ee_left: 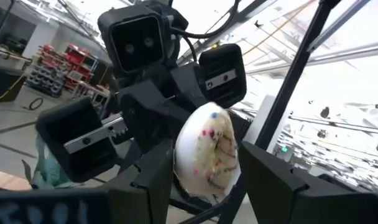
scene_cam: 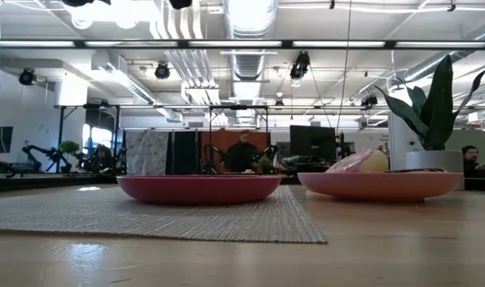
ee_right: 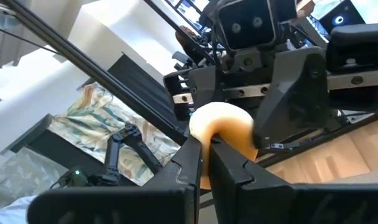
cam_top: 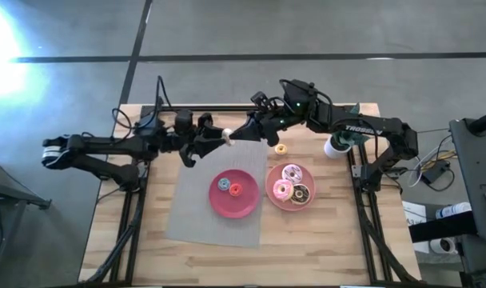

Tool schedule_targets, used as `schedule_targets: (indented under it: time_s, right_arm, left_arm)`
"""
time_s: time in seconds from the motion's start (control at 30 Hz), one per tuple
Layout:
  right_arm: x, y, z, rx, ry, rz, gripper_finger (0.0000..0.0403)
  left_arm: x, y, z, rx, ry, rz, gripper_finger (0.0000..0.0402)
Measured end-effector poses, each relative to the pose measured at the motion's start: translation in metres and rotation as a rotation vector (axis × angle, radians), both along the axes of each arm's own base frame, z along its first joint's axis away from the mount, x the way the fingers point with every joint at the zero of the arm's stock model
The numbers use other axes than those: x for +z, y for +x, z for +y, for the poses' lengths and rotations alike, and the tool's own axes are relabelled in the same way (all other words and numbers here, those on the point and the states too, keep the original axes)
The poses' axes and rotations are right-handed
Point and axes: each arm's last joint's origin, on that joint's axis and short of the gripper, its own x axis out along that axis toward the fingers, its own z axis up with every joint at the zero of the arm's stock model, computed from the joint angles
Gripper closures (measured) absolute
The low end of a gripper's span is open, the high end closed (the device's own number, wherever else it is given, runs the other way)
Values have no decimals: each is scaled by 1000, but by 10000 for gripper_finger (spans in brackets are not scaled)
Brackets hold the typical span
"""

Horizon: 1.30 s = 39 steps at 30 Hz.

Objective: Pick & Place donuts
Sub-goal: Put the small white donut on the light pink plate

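Note:
A pale-frosted donut with sprinkles (cam_top: 225, 134) hangs in the air above the table's far middle, between both grippers. My left gripper (cam_top: 219, 138) comes from the left and is shut on it (ee_left: 207, 155). My right gripper (cam_top: 243, 133) comes from the right and is shut on its tan underside (ee_right: 223, 127). A tiny orange donut (cam_top: 280, 149) lies on the wood. The left pink plate (cam_top: 247, 208) carries a blue and a red tiny donut. The right pink plate (cam_top: 272, 196) carries two pink-frosted donuts and a chocolate one. Neither gripper shows in the low view. My left gripper pinches the donut between its two fingers (ee_left: 161, 177), one on each side of its outer edge (ee_left: 183, 177). The fingers come level from the table's left. The donut stands on edge, lifted clear of the table. My right gripper pinches the donut's ring at its tan edge (ee_right: 204, 134) between nearly closed fingers (ee_right: 189, 165). It comes level from the table's right, facing the left gripper. Whether one finger passes through the hole, I cannot tell.
A grey woven mat (cam_top: 195, 216) lies under the left plate (scene_cam: 199, 188). The right plate (scene_cam: 382, 185) sits on bare wood. A potted plant in a white pot (cam_top: 336, 146) stands near the right far corner, beside the right arm. Bare wood lies along the near edge.

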Motion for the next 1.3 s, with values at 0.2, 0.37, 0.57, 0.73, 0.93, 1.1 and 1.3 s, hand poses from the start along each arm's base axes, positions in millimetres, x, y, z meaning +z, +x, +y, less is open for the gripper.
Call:
schedule_targets:
  time_s: [0.2,0.37,0.57,0.73,0.93,1.1,1.3]
  right_arm:
    - [0,0,0,1,0,2,390]
    - [-3,-1,-1,-8,6,36,389]
    - [-9,-11,-7,-43,-1,153,337]
    - [-13,-13,-8,-81,-11,208,257]
    - [-27,-18,-12,-116,-34,343,182]
    - [-39,-34,-12,-215,-96,543,146]
    - [-48,-55,-11,-334,-140,760,125]
  left_arm:
    - [-1,8,0,-41,17,15,246]
    - [-3,9,0,-41,14,30,269]
    - [-4,7,1,-13,16,54,327]
    - [-10,9,3,42,15,118,376]
    - [-37,13,6,135,-2,398,398]
    - [-79,11,6,160,-71,658,396]
    - [-141,-3,-8,23,-305,839,395]
